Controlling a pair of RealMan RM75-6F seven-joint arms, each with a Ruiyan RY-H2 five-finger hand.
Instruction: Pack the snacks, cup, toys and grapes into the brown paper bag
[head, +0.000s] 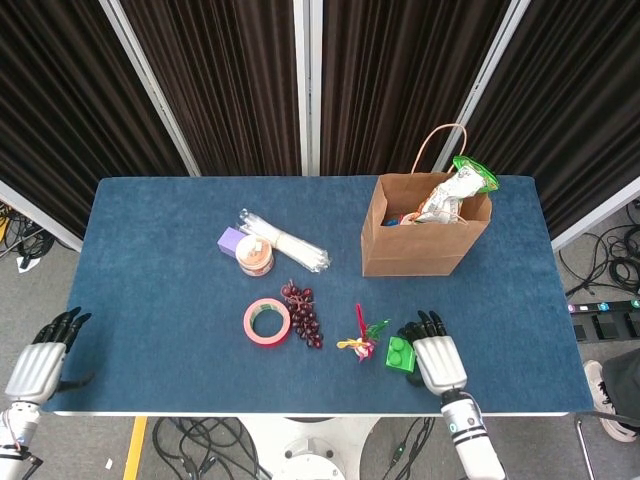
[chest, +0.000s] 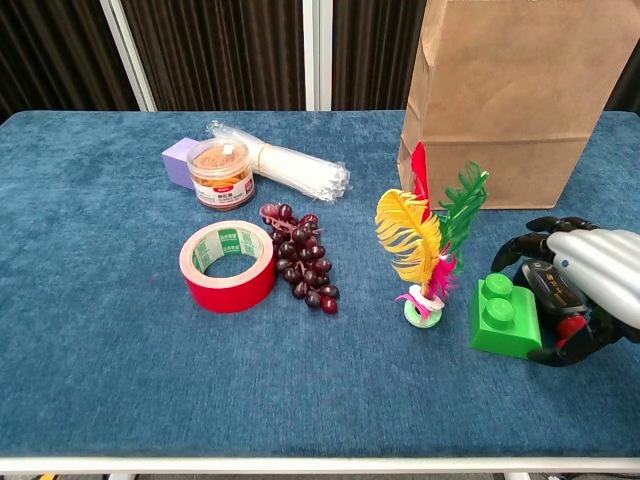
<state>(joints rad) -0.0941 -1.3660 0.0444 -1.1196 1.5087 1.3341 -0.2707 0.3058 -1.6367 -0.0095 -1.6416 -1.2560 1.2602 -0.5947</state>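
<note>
The brown paper bag (head: 415, 245) (chest: 520, 100) stands open at the back right with a snack pouch (head: 450, 195) sticking out. My right hand (head: 435, 358) (chest: 585, 290) arches over a small black item with a red end (chest: 552, 285). Its fingertips (chest: 520, 250) and thumb reach the right side of the green brick (head: 400, 353) (chest: 505, 316); no firm grip shows. A feather toy (head: 362, 340) (chest: 425, 245) stands left of the brick. Dark grapes (head: 303, 313) (chest: 303, 258) lie mid-table. My left hand (head: 40, 355) hangs empty off the table's front left corner.
A red tape roll (head: 267, 322) (chest: 228, 265) lies beside the grapes. Behind them are a snack jar (head: 255, 256) (chest: 220, 172), a purple block (head: 232, 240) (chest: 180, 160) and a clear plastic sleeve (head: 290, 245) (chest: 290, 168). The table's front edge (head: 300, 412) is close to my right hand.
</note>
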